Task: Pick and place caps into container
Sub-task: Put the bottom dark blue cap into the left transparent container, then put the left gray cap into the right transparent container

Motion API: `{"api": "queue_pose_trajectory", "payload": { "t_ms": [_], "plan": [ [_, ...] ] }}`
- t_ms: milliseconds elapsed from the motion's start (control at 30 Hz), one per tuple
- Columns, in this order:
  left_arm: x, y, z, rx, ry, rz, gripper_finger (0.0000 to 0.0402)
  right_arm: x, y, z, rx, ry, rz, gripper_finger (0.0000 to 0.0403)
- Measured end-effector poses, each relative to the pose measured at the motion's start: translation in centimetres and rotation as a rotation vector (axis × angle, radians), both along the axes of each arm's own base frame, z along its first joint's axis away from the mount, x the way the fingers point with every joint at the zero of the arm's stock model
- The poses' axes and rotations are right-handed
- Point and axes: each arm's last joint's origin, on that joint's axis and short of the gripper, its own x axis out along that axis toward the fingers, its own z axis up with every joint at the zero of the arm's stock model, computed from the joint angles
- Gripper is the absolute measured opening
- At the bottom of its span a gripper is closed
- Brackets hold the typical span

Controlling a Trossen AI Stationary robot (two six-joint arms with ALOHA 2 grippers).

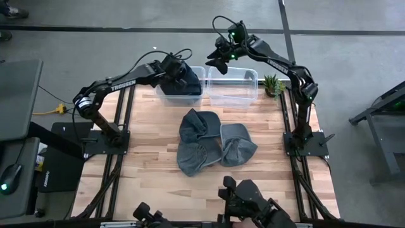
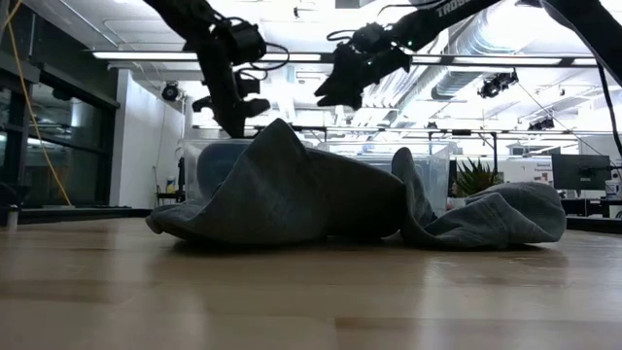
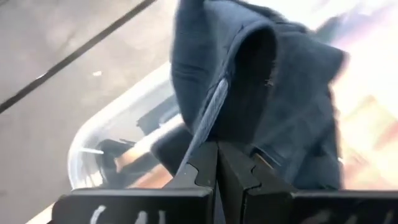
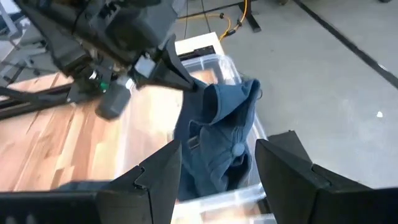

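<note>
A dark slate-blue cap (image 1: 182,81) sits in the left clear bin (image 1: 166,96) at the table's far side, and my left gripper (image 1: 174,68) is shut on it. My right gripper (image 1: 216,62) hovers open above the gap between the two bins, with nothing between its fingers (image 4: 155,180); the cap (image 4: 217,143) lies below and beyond them. Three more caps lie in a heap in the middle of the table: a dark one (image 1: 199,128) and two greyer ones (image 1: 237,145) (image 1: 193,158), each resting with its slack cloth on the wood. My left gripper pinches an edge of the cap's cloth (image 3: 208,121) between its two shut fingers. The fingers slant down from the table's left. The raised fold (image 4: 210,92) hangs slack from the fingertips, and the rest of the cap (image 4: 214,155) lies inside the left bin.
A second clear bin (image 1: 233,88) stands to the right of the first. A small green plant (image 1: 273,84) stands at the far right corner. Bare wood shows around the heap of caps, toward the near edge (image 1: 158,171).
</note>
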Motion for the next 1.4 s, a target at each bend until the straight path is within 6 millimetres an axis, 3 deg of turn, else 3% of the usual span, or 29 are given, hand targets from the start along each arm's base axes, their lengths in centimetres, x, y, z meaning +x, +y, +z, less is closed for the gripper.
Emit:
{"api": "queue_pose_trajectory", "payload": {
  "t_ms": [133, 267, 467, 533, 633, 767, 900, 1067, 1267, 1400],
  "plan": [
    [-0.5, -1.6, 0.6, -0.029, -0.027, -0.084, 0.0000, -0.8, 1.2, 0.6, 0.011, 0.059, 0.020, 0.0200],
    [-1.2, -3.3, 2.0, 0.078, -0.061, -0.208, 0.0000, -1.1, 2.6, 0.6, -0.038, 0.161, 0.056, 0.0200],
    [-4.6, -6.1, 4.6, 0.154, -0.322, -0.322, 0.0000, -0.2, 4.4, 0.9, -0.044, 0.172, 0.110, 0.0200],
    [-6.1, -7.2, 4.5, 0.145, -0.366, -0.335, 0.0001, -0.3, 5.6, 1.2, -0.030, 0.206, 0.141, 0.0200],
    [-8.1, -9.3, 3.5, 0.105, -0.428, -0.376, 0.0001, -0.1, 8.0, 1.4, 0.005, 0.244, 0.202, 0.0200],
    [-10.0, -12.7, 0.5, 0.036, -0.480, -0.427, 0.0001, 0.4, 12.6, 0.2, -0.018, 0.245, 0.290, 0.0200],
    [-11.6, -16.0, -2.9, -0.052, -0.596, -0.443, 0.0001, -0.6, 17.6, -3.8, -0.020, 0.269, 0.243, 0.0200],
    [-12.2, -19.1, -6.8, -0.165, -0.677, -0.455, 0.0001, -3.2, 23.1, -6.9, -0.036, 0.073, 0.029, 0.0200],
    [-12.0, -21.4, -7.2, -0.165, -0.677, -0.515, 0.0001, -6.0, 27.6, -9.3, -0.134, -0.055, 0.061, 0.0200],
    [-11.5, -22.5, -8.0, -0.201, -0.627, -0.540, 0.0001, -6.5, 29.6, -11.1, -0.123, -0.003, 0.067, 0.0200]
  ]
}}
